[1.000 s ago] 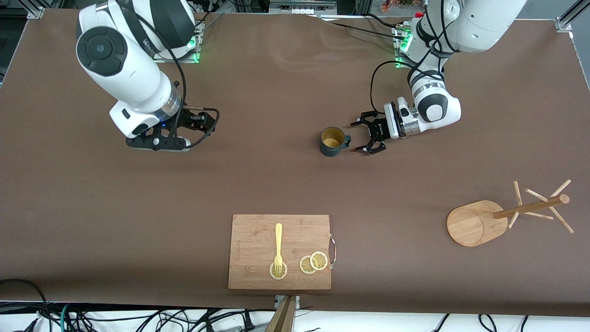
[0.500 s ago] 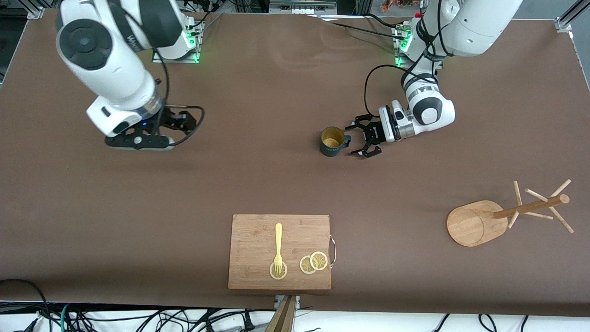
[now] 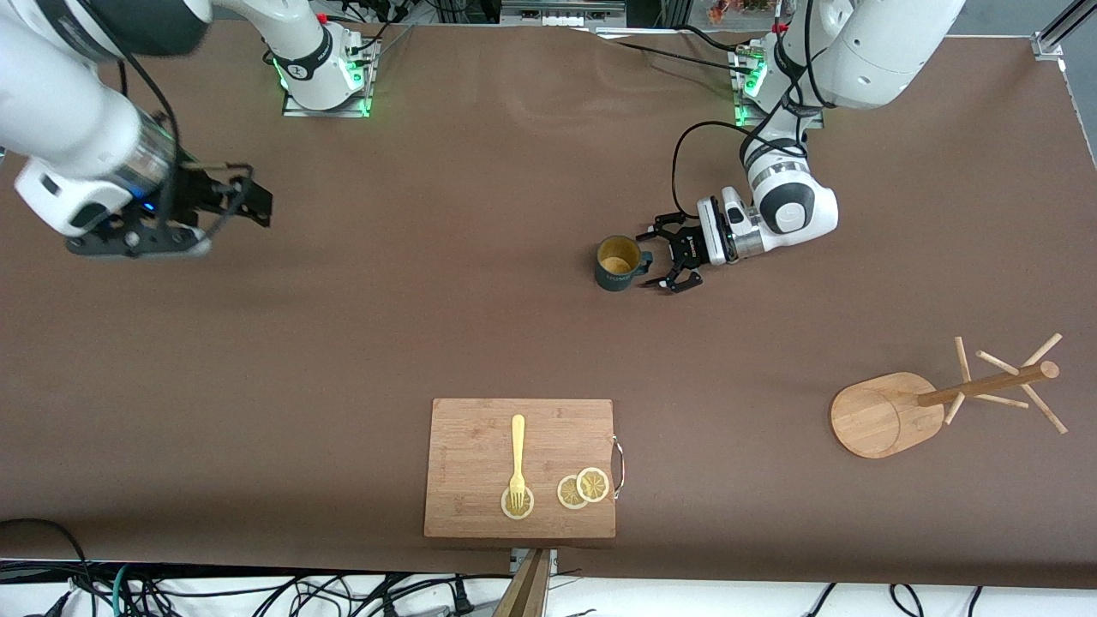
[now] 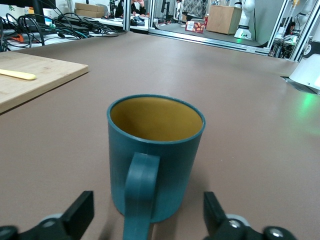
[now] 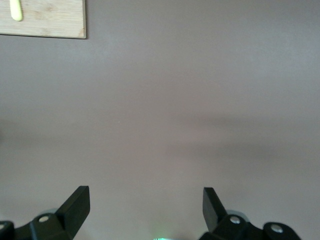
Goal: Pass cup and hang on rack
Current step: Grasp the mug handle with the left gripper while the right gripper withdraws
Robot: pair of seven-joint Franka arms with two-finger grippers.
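Note:
The teal-blue cup [image 3: 617,263] stands upright on the brown table mid-way, its handle [image 3: 644,260] pointing at my left gripper [image 3: 656,258]. That gripper is low at the table, open, its fingers on either side of the handle, not touching it. In the left wrist view the cup [image 4: 155,155] fills the middle and its handle [image 4: 140,192] runs between the open fingers [image 4: 82,212]. The wooden rack [image 3: 943,401] stands near the left arm's end, nearer the front camera than the cup. My right gripper [image 3: 137,248] is open and empty over bare table at the right arm's end.
A wooden cutting board [image 3: 520,468] lies near the table's front edge with a yellow fork [image 3: 517,458] and lemon slices [image 3: 583,488] on it. Its corner shows in the left wrist view [image 4: 35,82] and in the right wrist view [image 5: 45,19].
My left gripper has moved closer to the cup, its fingers now around the handle. My right arm has swung away toward its end of the table.

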